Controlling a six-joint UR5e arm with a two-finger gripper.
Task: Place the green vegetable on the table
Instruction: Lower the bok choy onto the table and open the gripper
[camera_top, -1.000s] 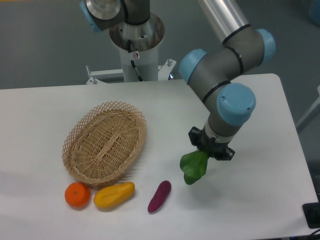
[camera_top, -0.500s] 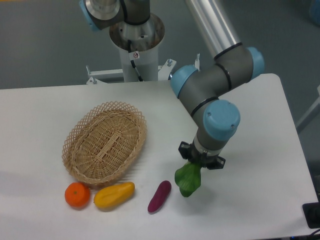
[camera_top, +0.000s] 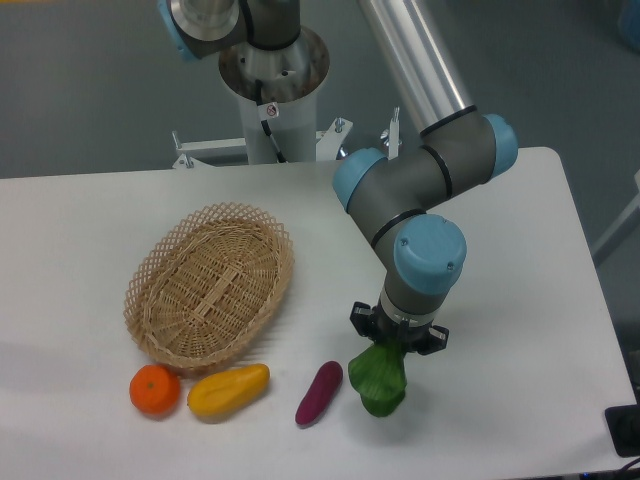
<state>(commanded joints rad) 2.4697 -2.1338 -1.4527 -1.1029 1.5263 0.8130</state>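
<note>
**Open bench to the right, crowded near-left edge**

The claw (camera_top: 399, 341) hangs over the near middle of the bench (camera_top: 520, 300), closed on the green vegetable (camera_top: 378, 380), whose leaves reach down to or just above the surface. Just left of it lies the purple sweet potato (camera_top: 319, 392), leaving only a narrow gap on that side. Farther left along the near edge sit the yellow fruit (camera_top: 228, 390) and the orange (camera_top: 155, 389), close together. Behind them the wicker basket (camera_top: 209, 284) fills the left middle. To the right of the claw, and toward the far right corner, the white surface is bare. The arm's elbow (camera_top: 420, 190) looms over the far centre.
</note>
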